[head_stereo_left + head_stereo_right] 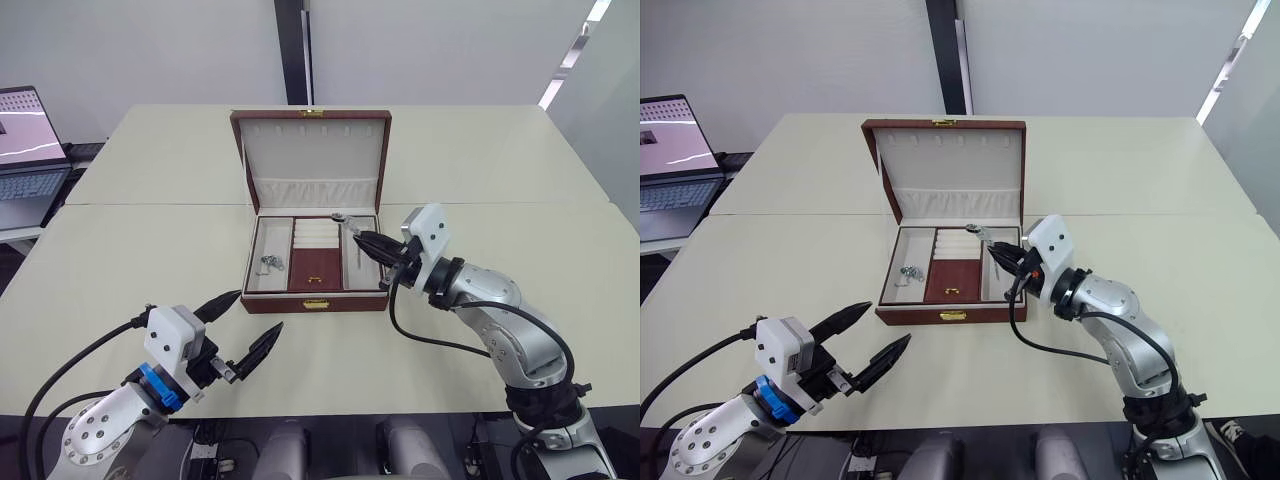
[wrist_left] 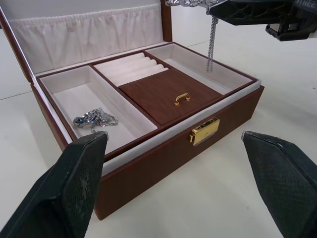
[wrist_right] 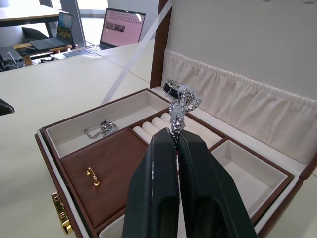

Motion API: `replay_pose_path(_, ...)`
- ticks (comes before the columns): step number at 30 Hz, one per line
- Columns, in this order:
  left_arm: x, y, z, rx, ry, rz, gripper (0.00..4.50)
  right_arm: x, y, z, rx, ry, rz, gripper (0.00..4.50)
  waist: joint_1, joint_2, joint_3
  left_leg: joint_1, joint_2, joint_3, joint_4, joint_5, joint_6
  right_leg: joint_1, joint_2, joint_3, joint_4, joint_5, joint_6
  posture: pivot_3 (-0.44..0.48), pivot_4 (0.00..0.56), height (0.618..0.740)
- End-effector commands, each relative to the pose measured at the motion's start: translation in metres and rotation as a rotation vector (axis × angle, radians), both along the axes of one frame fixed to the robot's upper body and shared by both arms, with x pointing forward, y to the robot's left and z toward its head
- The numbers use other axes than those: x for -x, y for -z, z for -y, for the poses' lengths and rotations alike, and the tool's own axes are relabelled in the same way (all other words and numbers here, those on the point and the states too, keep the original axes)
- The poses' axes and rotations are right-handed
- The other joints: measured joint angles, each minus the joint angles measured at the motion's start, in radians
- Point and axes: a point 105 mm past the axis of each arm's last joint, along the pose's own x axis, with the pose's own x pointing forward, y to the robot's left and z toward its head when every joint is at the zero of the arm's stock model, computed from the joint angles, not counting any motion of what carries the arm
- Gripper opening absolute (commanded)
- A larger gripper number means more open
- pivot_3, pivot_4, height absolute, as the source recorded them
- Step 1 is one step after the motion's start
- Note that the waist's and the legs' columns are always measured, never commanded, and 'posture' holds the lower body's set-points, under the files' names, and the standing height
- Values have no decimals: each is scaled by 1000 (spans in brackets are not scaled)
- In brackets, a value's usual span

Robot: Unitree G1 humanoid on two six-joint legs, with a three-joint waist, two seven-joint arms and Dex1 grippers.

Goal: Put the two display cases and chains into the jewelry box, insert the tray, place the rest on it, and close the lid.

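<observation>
Left eye view: right gripper [image 1: 362, 238] reaching in from four o'clock, fingers clamped on a silvery pendant piece [image 3: 177, 101], poised over the tray's [image 1: 312, 270] right compartment in the jewelry box [image 1: 312, 298], chain end dangling. Left gripper [image 1: 240, 330] spread wide, low at seven o'clock of the box, well apart. Another silvery piece [image 1: 271, 263] lying in the left compartment. Lid [image 1: 312, 150] upright.
</observation>
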Motion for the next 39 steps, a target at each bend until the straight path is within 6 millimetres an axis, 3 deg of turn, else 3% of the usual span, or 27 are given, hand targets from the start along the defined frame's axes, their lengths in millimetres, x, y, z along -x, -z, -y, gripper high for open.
replay_pose_path(1,1,-10,4,-2,17,34,4500,2,-11,3,-32,8,45,9,0,0,0,0,0,0,0,0,0,0,0,0,0,0,0,0,150,740)
replay_pose_path(7,-2,-9,0,-5,26,28,4500,-1,-6,13,-45,52,22,9,0,0,0,0,0,0,0,0,0,0,0,0,0,0,0,0,150,740)
replay_pose_path(19,-2,0,-5,-3,40,19,4500,0,-1,19,-53,78,5,3137,0,0,0,0,0,0,0,0,0,0,0,0,0,0,0,0,150,740)
replay_pose_path(23,-2,2,-10,0,32,7,4500,1,1,30,-57,91,-6,4460,0,0,0,0,0,0,0,0,0,0,0,0,0,0,0,0,150,740)
replay_pose_path(31,-15,7,-45,18,-22,-82,4500,9,17,91,69,57,-71,4486,1,0,1,-1,0,0,0,0,0,0,0,0,-1,0,0,0,150,740)
replay_pose_path(39,-31,-5,-109,-62,-149,-92,4500,16,25,172,232,114,-148,4486,-1,0,1,-1,-1,0,0,0,0,0,1,-1,-2,0,0,0,150,740)
